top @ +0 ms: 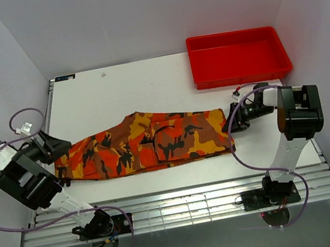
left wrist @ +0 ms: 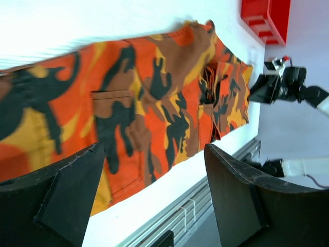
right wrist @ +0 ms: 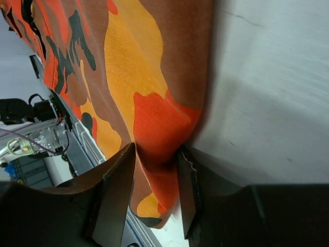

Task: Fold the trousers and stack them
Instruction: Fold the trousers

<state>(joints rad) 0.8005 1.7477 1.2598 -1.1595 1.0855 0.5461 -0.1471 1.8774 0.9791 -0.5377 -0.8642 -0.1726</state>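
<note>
A robotics lab cell: bare white walls (top: 151,10) enclosing a white table (top: 115,94).

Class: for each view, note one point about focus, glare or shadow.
Top external: even light, trousers sharp. Left wrist: table glares white, left end effector dark, soft-edged. Right wrist: trousers blurred up close, shadow beside their edge.

The white table (top: 84,99) carries the trousers (top: 143,143) laid flat and a red tray (top: 237,56).

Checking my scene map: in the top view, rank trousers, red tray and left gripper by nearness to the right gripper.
1. trousers: in the right gripper.
2. red tray: behind it, far side.
3. left gripper: opposite, far left.
</note>
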